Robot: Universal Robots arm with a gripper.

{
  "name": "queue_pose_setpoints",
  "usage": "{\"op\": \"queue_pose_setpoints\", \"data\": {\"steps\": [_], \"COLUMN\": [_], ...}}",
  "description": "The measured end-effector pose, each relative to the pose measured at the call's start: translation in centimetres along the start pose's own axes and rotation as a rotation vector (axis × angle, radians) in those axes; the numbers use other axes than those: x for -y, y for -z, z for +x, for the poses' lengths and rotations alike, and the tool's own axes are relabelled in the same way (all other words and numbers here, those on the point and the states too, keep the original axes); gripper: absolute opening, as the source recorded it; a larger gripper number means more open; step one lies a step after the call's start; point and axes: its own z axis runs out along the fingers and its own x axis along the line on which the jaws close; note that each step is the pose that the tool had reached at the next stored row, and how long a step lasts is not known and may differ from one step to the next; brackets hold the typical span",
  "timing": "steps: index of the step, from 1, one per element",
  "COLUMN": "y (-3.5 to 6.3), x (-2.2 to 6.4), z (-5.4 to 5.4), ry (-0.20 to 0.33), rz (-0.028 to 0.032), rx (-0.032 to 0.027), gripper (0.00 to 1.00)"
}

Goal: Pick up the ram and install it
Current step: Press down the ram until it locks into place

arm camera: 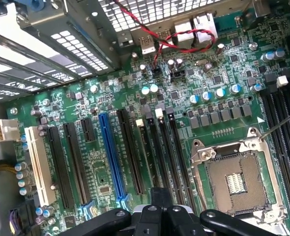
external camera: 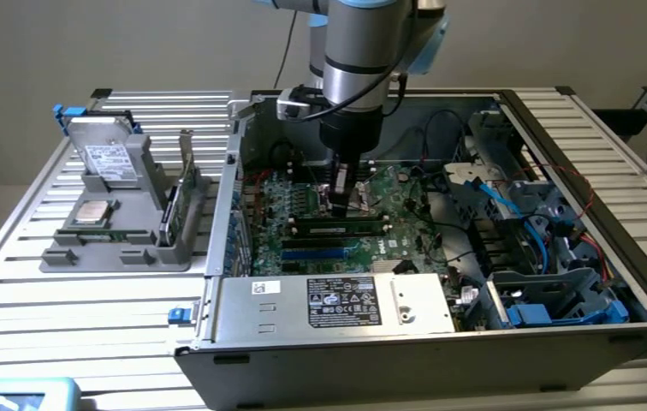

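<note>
**Ram in a slot, my fingers closed above it**

My gripper [external camera: 344,204] is down inside the case [external camera: 438,342], over the motherboard [arm camera: 150,113], fingers clenched together. They do not pinch the ram's top edge; whether they press on it, I cannot tell. In the exterior view the ram [external camera: 340,229] lies along a black slot just below my fingertips, level with the board. I judge the pick and carry done and the stick placed; whether it is fully seated with the latches closed I cannot see. The socket [arm camera: 236,179] beside the slots stands empty.
</note>
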Motion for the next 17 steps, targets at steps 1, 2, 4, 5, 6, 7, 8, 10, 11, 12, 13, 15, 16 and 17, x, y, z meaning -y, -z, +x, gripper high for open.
{"op": "queue_pose_setpoints", "data": {"steps": [1, 2, 4, 5, 6, 7, 8, 10, 11, 12, 13, 15, 16, 17], "y": [0.0, 0.01, 0.01, 0.0, 0.01, 0.0, 0.01, 0.01, 0.01, 0.01, 0.01, 0.01, 0.01, 0.01], "x": [0.0, 0.0, 0.0, 0.0, 0.0, 0.0, 0.0, 0.0, 0.0, 0.0, 0.0, -0.01, 0.0, 0.0], "z": [0.0, 0.0, 0.0, 0.0, 0.0, 0.0, 0.0, 0.0, 0.0, 0.0, 0.0, 0.0, 0.0, 0.0], "ry": [-0.008, -0.017, -0.033, -0.041, -0.049, -0.057, -0.064, -0.076, -0.081, -0.087, -0.093, -0.107, -0.114, -0.12], "rz": [0.0008, 0.0017, 0.0039, 0.0053, 0.0066, 0.0079, 0.0095, 0.0127, 0.014, 0.0147, 0.0149, 0.0137, 0.0124, 0.0107], "rx": [0.0019, 0.0041, 0.0091, 0.0119, 0.0145, 0.0174, 0.0212, 0.03, 0.035, 0.0406, 0.0462, 0.0561, 0.0616, 0.0693], "gripper": [0.11, 0.11, 0.11, 0.11, 0.11, 0.11, 0.11, 0.11, 0.11, 0.11, 0.11, 0.11, 0.11, 0.11]}}
